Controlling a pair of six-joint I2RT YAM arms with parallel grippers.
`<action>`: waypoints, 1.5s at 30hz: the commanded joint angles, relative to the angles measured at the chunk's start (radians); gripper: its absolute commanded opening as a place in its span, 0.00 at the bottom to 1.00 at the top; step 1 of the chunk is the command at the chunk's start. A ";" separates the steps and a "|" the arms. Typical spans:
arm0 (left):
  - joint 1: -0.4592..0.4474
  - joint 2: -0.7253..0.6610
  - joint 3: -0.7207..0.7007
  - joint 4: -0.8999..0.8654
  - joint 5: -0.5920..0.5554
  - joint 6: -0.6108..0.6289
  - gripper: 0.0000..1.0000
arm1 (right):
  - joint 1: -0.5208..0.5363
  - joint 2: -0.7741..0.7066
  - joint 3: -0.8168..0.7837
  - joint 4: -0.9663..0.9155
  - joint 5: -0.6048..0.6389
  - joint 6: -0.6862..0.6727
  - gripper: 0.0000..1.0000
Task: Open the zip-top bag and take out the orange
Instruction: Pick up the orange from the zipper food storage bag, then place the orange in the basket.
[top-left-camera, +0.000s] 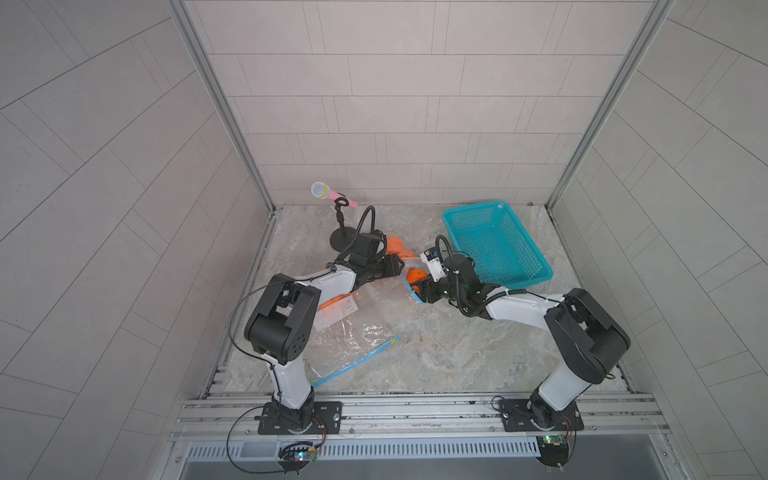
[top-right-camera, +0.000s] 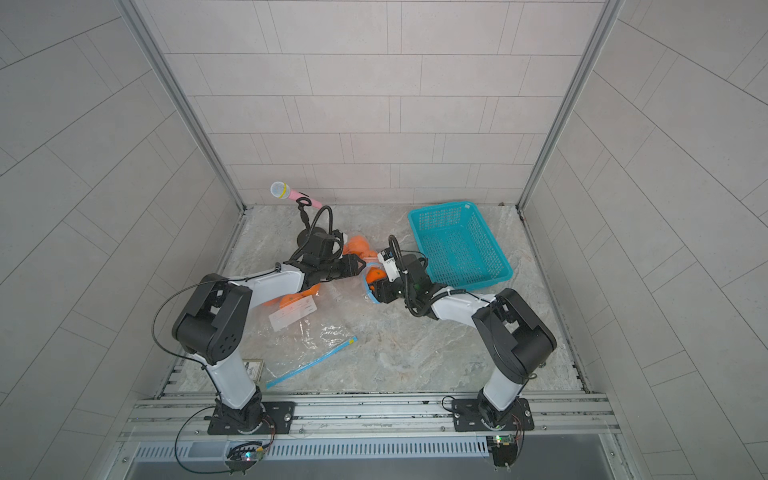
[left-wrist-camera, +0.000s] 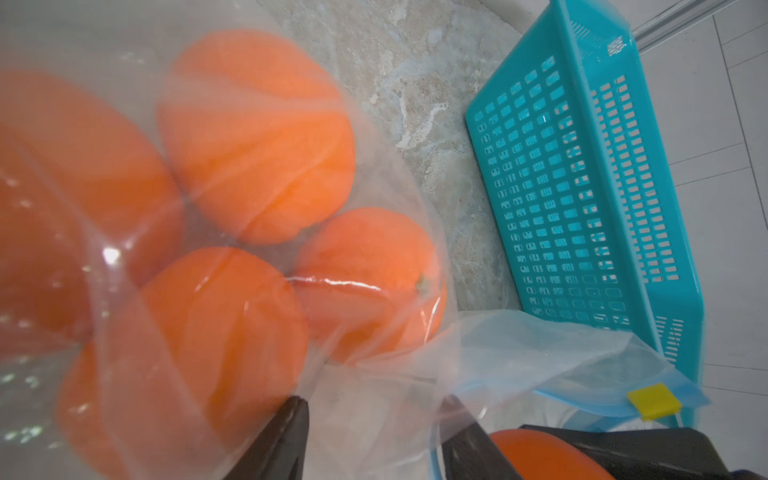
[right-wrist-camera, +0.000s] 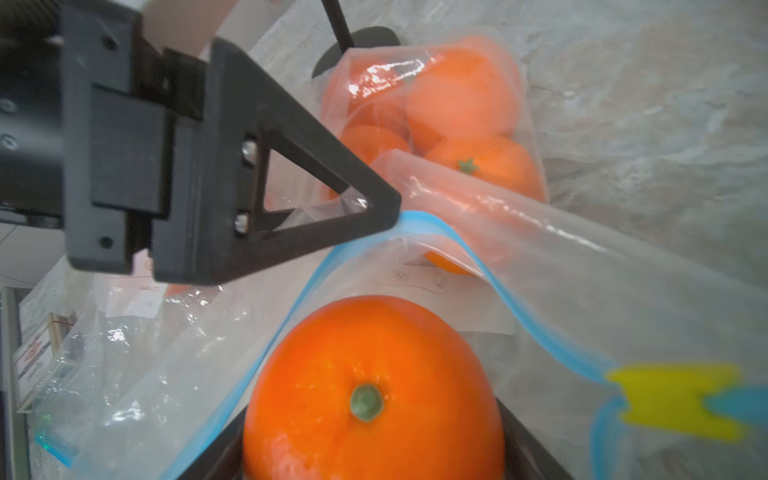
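The zip-top bag (right-wrist-camera: 582, 266) is clear, with a blue zip rim (right-wrist-camera: 424, 222) and a yellow slider (right-wrist-camera: 673, 399); its mouth stands open at mid-table. At that mouth my right gripper (right-wrist-camera: 372, 424) is shut on the orange (right-wrist-camera: 374, 386), one finger on each side. Both top views show this orange (top-left-camera: 415, 275) (top-right-camera: 376, 274) between the two arms. My left gripper (left-wrist-camera: 376, 401) is open, loose bag film lying between its fingers, and one fingertip (right-wrist-camera: 386, 208) touches the blue rim. Just behind it, several more oranges (left-wrist-camera: 257, 137) sit inside the same open bag.
A turquoise basket (top-left-camera: 469, 210) stands at the back right, close behind the right wrist. A pink toy microphone (top-left-camera: 332, 193) on a black stand rises at the back left. Flat clear plastic with a blue zip strip (top-left-camera: 353, 365) lies front left beside a white-labelled bag (top-left-camera: 336, 309).
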 joint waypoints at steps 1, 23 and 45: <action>-0.026 -0.015 -0.033 0.038 -0.010 -0.013 0.57 | 0.003 -0.074 -0.021 -0.055 0.064 0.006 0.60; -0.117 -0.137 -0.040 0.037 -0.028 -0.058 0.71 | -0.107 -0.452 0.049 -0.462 0.324 0.008 0.60; -0.164 0.077 0.278 -0.090 -0.093 -0.013 0.80 | -0.424 0.074 0.236 -0.350 0.222 0.028 0.57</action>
